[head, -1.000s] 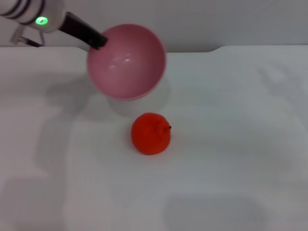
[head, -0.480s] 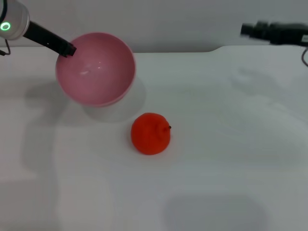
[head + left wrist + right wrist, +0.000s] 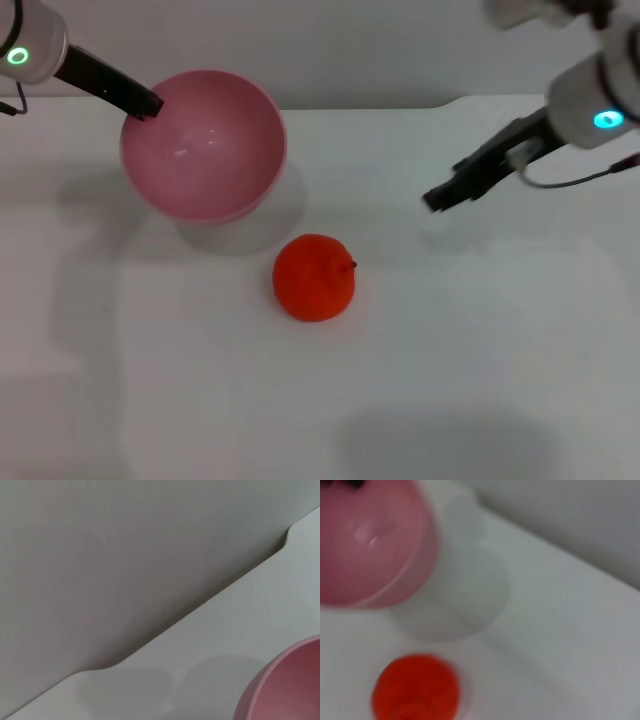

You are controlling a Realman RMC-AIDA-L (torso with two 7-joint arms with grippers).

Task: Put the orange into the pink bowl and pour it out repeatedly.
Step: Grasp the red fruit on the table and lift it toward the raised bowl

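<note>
Head view — left pincer (image 3: 150, 103) clamped on pink bowl (image 3: 204, 144) rim | right pincer (image 3: 437, 198) state unclear | orange (image 3: 314, 277) on white table (image 3: 480, 350)

Downward head view; close wrist views

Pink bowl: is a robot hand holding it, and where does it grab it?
Yes. The left hand holds the pink bowl by its rim, tilted above the table. The right hand holds nothing; the orange lies loose on the table.
</note>
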